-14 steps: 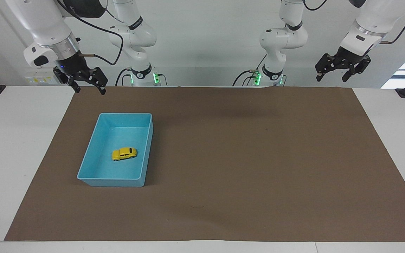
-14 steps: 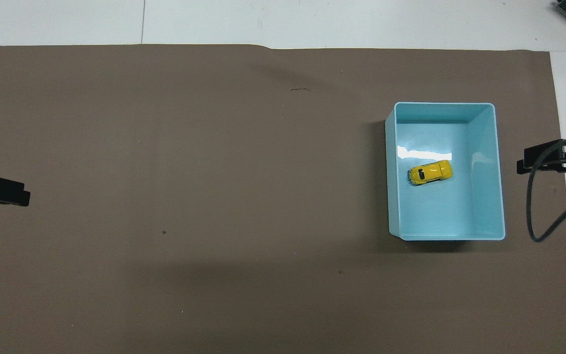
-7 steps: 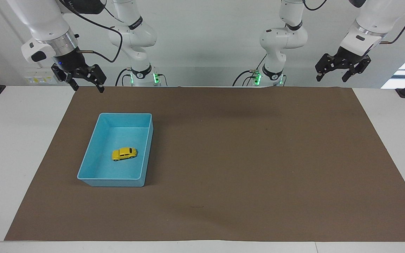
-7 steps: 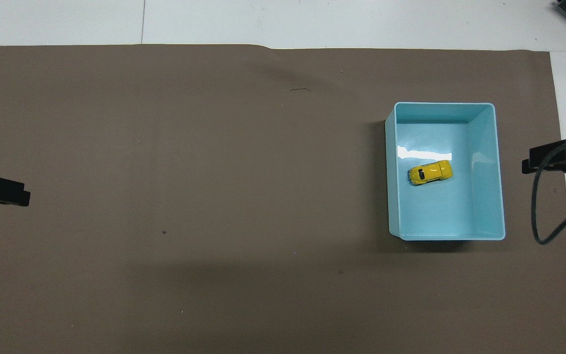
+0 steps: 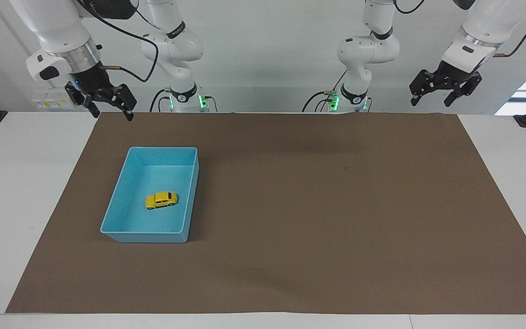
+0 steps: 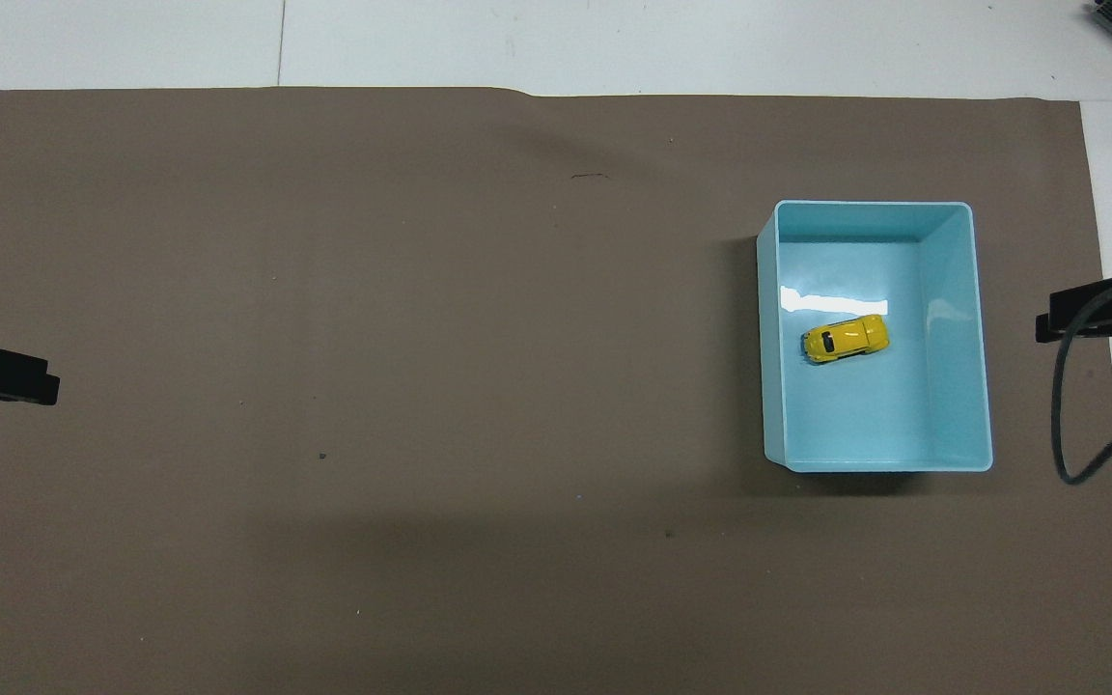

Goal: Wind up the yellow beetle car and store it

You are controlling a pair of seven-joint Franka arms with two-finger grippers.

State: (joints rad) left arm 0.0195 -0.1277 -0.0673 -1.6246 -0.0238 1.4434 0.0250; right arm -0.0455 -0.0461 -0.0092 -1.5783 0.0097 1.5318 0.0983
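Facing view: the car [image 5: 161, 200] sits on its wheels in the tray [image 5: 121, 201], on the mat [image 5: 318, 205] toward the right arm's end. Both claws hang raised, spread wide and empty: right gripper [image 5: 110, 109] over the mat's edge, left gripper [image 5: 432, 98] waiting.

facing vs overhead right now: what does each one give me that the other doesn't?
Facing view only: both arms in part, with bases and cables; the right gripper raised over the mat's corner at the right arm's end, the left gripper raised at the left arm's end, both open and empty.

Overhead view only: the yellow beetle car's roof from straight above, and glare on the tray floor beside it.

Both: the yellow beetle car on its wheels inside the light-blue tray on the brown mat.
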